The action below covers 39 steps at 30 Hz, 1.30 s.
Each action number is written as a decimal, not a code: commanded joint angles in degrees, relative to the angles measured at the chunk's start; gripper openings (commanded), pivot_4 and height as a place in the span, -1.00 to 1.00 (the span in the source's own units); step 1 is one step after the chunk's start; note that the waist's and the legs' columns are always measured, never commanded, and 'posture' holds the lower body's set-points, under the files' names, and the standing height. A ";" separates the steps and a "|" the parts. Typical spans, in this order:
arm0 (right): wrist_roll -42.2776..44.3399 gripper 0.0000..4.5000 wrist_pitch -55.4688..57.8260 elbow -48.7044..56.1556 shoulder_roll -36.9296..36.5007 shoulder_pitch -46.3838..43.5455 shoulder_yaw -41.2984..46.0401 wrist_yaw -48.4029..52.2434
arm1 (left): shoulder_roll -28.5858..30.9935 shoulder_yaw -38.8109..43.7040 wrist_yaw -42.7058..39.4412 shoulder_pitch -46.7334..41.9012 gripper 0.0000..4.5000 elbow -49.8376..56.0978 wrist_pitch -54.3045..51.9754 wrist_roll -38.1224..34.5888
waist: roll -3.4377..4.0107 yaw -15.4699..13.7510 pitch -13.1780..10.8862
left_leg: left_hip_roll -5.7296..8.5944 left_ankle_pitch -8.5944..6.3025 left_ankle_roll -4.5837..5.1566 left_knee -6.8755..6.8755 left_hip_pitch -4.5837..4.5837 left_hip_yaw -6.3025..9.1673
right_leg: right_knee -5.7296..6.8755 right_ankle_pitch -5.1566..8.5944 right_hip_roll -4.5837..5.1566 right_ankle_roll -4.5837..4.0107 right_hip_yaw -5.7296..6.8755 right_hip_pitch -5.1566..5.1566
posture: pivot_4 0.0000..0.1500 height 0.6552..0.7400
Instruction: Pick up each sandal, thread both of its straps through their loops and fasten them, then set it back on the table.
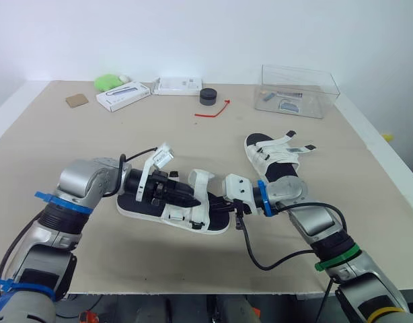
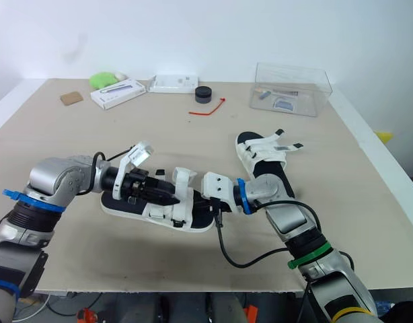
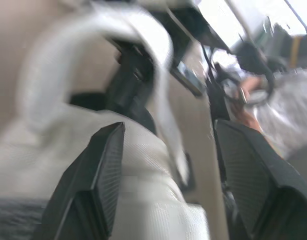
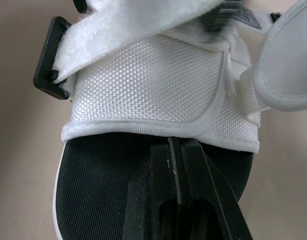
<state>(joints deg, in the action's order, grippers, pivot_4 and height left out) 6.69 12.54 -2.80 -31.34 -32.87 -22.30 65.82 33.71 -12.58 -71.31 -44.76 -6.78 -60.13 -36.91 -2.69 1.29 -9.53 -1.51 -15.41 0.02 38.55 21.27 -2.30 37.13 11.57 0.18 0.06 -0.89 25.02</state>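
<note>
Step in hand looked like strap-threading on the near sandal [image 1: 183, 217]. It lay flat on the worktop [image 1: 72, 161], front and centre between the two arms. The second sandal [image 1: 274, 156] sat further back to the right, with its straps sticking out sideways.

How I'd do it: pin the sole with one claw, grab the strap [image 4: 143, 20] right at its free end, and feed it square into the black loop [image 4: 48, 75]. That fuzzy stuff would probably fold or snag if it went in at an angle.

The left claw [image 3: 171, 127] was spread wide with a finger either side of the white upper, gripping nothing as far as I could tell. The right claw [image 4: 174, 145] was pressed together, tips at the hem of the mesh, and I saw nothing between them.

The sandal itself had a white mesh upper, black footbed and white sole edge. Couldn't tell whether the strap was through the loop.
</note>
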 commanded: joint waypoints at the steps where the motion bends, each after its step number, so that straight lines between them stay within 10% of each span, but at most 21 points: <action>1: -3.06 -1.00 0.96 -2.46 -0.82 1.19 -1.39 -0.32 | -1.33 1.55 1.35 -1.63 0.30 -0.23 0.65 0.21 | 0.00 0.00 0.00 | 0.01 0.00 0.00 -0.01 0.00 -0.01 | 0.00 0.00 0.01 0.00 -0.01 0.00 | 1.00 1.00; 5: -3.14 -1.00 0.85 -2.29 -0.88 1.39 -1.43 -0.31 | -2.90 1.63 2.02 -2.34 0.05 -1.28 2.11 1.03 | 0.00 -0.01 0.00 | 0.01 0.00 0.00 -0.01 0.02 -0.01 | 0.00 0.00 0.02 0.00 -0.01 0.01 | 1.00 1.00; 10: -3.32 -1.00 0.75 -2.14 -1.04 1.55 -1.44 -0.29 | -3.25 1.89 1.50 -3.10 -0.99 -1.72 3.18 1.08 | 0.00 -0.02 0.00 | 0.01 0.00 0.00 0.00 0.01 -0.01 | 0.00 -0.02 0.01 0.00 -0.02 0.00 | 1.00 1.00; 34: -3.42 -1.00 0.56 -2.71 -1.08 1.07 -1.61 0.32 | -2.98 2.27 1.29 1.60 -0.99 3.39 6.04 1.70 | 0.00 -0.05 0.00 | 0.00 -0.01 0.00 -0.01 0.01 -0.02 | -0.01 0.00 0.01 -0.01 -0.03 0.00 | 1.00 1.00; 39: -3.49 -1.00 0.43 -2.53 -1.45 1.31 -1.50 0.35 | -2.64 2.97 0.36 1.58 -0.20 4.53 4.68 0.74 | 0.00 -0.05 0.00 | 0.00 -0.01 0.00 -0.01 0.01 -0.02 | -0.01 0.00 0.01 -0.01 -0.03 0.00 | 1.00 1.00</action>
<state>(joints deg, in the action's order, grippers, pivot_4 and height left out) 6.43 11.97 -2.74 -31.48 -32.77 -22.29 66.09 30.59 -11.30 -70.47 -41.90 -3.90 -55.39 -34.89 -2.69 1.24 -9.53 -1.51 -15.42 0.01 38.54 21.28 -2.32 37.13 11.57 0.20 0.05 -0.91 25.02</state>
